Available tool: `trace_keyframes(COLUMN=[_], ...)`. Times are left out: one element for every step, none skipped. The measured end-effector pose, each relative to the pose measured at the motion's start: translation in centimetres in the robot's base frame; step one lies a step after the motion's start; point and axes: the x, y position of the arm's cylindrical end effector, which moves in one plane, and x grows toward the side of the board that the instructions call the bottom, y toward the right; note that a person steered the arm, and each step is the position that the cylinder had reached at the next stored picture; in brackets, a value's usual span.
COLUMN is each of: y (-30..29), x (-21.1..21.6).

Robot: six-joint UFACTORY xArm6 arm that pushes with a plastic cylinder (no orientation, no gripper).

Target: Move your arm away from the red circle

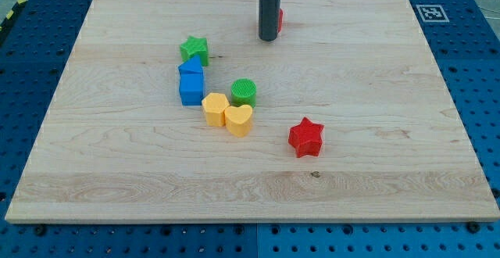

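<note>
My tip (pixel 269 37) is at the view's top centre, at the end of the dark rod. The red circle (pixel 280 19) is right behind the rod, mostly hidden, with only a red sliver showing at the rod's right edge. I cannot tell if the tip touches it. A red star (pixel 305 137) lies well below, toward the view's right. A green star (pixel 194 51), a blue block (pixel 191 68) and a blue cube (pixel 191 88) stand in a column left of centre. A green cylinder (pixel 244 92), a yellow block (pixel 215 109) and a yellow heart (pixel 239 120) cluster beside them.
The wooden board (pixel 375 78) lies on a blue perforated table (pixel 480 70). A fiducial marker (pixel 430 12) sits at the board's top right corner.
</note>
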Motion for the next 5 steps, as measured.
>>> trace_keyframes(y=[3.5,5.2,7.1,9.5,11.8], x=[2.1,5.4,8.4,11.5,14.1])
